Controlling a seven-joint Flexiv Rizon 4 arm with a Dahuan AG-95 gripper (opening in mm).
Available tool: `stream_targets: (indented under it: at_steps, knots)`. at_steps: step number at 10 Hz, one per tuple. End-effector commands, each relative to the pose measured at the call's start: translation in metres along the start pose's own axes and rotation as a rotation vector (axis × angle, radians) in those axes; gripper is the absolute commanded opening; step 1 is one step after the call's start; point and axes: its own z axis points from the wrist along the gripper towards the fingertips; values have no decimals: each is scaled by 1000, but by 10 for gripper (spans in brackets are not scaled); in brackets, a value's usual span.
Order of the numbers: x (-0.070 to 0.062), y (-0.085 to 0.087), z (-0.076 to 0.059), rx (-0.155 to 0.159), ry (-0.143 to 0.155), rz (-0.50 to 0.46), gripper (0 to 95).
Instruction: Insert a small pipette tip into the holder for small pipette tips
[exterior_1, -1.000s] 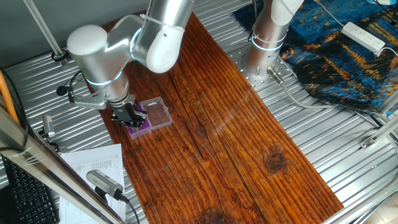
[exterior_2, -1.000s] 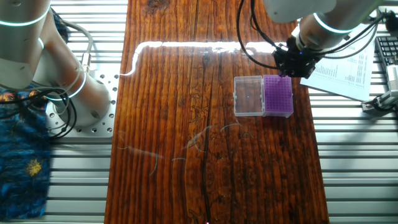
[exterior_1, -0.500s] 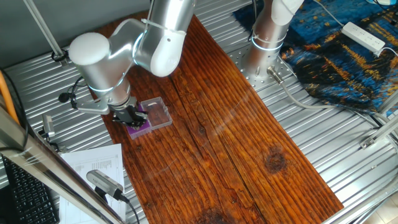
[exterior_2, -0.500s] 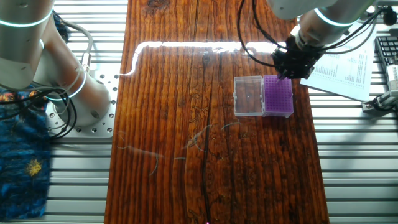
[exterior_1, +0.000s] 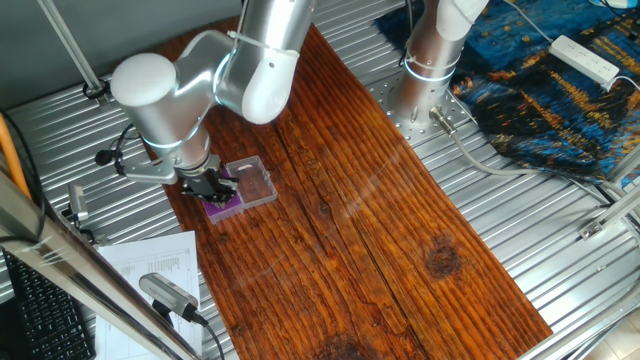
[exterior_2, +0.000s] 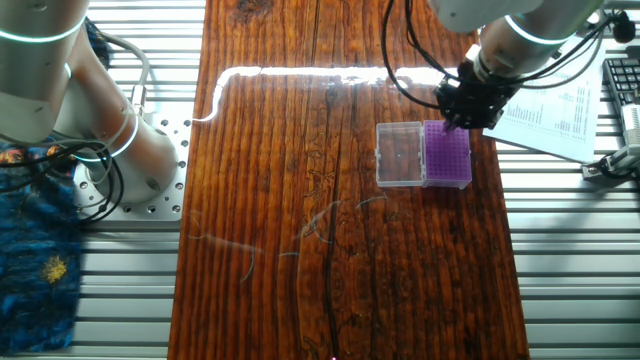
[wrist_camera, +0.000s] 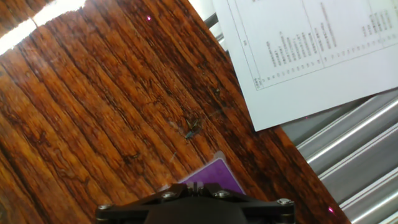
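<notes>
The holder for small pipette tips (exterior_1: 229, 208) is a flat purple block near the left edge of the wooden board, joined to a clear box (exterior_1: 256, 181). My gripper (exterior_1: 208, 185) hangs just above the holder's corner nearest the paper. From the other side, the gripper (exterior_2: 462, 108) covers the top edge of the holder (exterior_2: 448, 158). In the hand view the gripper (wrist_camera: 194, 185) has its fingers pressed close together over the holder (wrist_camera: 214, 177). The small pipette tip is hidden.
A printed paper sheet (wrist_camera: 311, 56) lies beside the board, close to the holder. The clear box (exterior_2: 400, 155) sits on the holder's inner side. A second arm's base (exterior_1: 430, 70) stands on the metal table at the far side. A keyboard (exterior_1: 40, 310) lies near the paper.
The arm has shifted a little, bringing the gripper slightly closer over the holder's edge. The holder and clear box have not moved.
</notes>
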Motion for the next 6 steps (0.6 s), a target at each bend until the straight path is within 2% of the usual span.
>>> stream_targets:
  at_steps: [1,3,4,5,6]
  knots:
    - [0,2,-9,2,5,14,0]
    - [2,3,-20,8,3,62,0]
    - [5,3,-27,11,4,145,0]
    - [9,1,-32,19,17,204,0]
    - [15,-4,-36,17,23,239,0]
